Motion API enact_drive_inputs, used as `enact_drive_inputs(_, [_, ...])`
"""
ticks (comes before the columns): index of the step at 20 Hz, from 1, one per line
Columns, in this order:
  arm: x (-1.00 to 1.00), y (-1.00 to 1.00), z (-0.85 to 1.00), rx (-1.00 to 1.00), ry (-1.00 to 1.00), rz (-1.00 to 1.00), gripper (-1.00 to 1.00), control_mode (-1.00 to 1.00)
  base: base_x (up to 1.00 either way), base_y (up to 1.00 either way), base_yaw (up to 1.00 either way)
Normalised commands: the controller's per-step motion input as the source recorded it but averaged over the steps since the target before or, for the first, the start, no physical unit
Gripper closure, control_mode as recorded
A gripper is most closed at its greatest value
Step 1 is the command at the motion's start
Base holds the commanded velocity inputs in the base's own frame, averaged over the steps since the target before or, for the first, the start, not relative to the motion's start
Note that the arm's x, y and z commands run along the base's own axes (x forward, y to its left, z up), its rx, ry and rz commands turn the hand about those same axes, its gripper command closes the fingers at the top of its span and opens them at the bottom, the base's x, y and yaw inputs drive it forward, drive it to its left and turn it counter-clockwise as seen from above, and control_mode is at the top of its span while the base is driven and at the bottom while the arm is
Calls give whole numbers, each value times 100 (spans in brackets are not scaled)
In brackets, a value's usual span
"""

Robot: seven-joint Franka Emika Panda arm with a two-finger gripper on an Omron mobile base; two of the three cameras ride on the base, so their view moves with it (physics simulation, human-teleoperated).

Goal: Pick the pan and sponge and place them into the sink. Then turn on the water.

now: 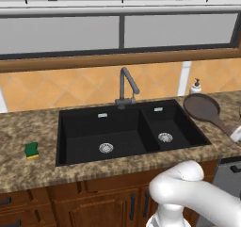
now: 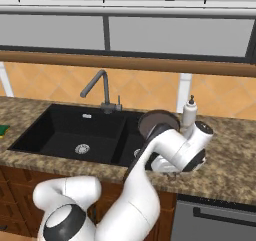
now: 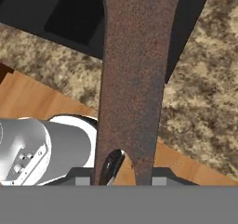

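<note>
While the pan [image 1: 201, 108] is held above the counter [image 1: 28, 172] just right of the sink [image 1: 84, 132], its rim over the small basin's edge in the right base view, nothing has gone into the basins. In the hand view the gripper [image 3: 121, 180] is pinched on the pan's long brown handle, which runs straight up from between the fingertips. The sponge [image 1: 31, 149] lies untouched on the counter left of the sink, well apart from the arm. The faucet [image 1: 126, 86] runs no water. So of 3 steps, 1 is only begun: pan, sponge and tap all remain.
</note>
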Motion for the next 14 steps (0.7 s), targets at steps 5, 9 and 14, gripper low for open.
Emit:
enact_drive_inputs(5, [-49, 60, 83, 8, 5, 10, 100, -100, 0, 0, 0])
enact_drive_inputs(9, [-8, 100, 51, 1, 0, 0, 100, -100, 0, 0, 0])
enact_drive_inputs(14, [-8, 93, 49, 3, 2, 0, 100, -100, 0, 0, 0])
